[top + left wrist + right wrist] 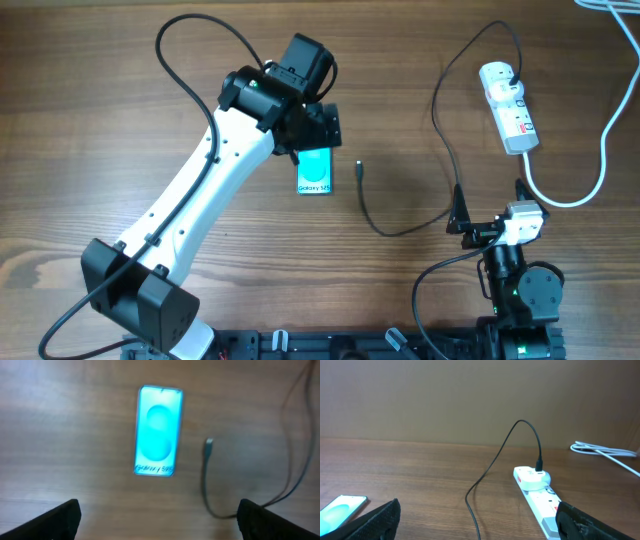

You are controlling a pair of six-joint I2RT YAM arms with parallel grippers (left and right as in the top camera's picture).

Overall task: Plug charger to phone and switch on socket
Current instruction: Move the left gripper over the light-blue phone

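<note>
Left end effector (160, 518) wide, over phone (159, 431); charger plug (539, 465) seemingly in socket (543, 503).

The phone (314, 172) lies flat, screen up, near the centre of the wooden table (90, 130). The left gripper (314, 135) is positioned over the far end of the phone. The connector tip of the charger (359, 171) lies just right of the phone, not touching it. The cable loops right and far to the socket (508, 108). The right gripper (489, 207) stands on the near side of the socket, jaws spread wide.
</note>
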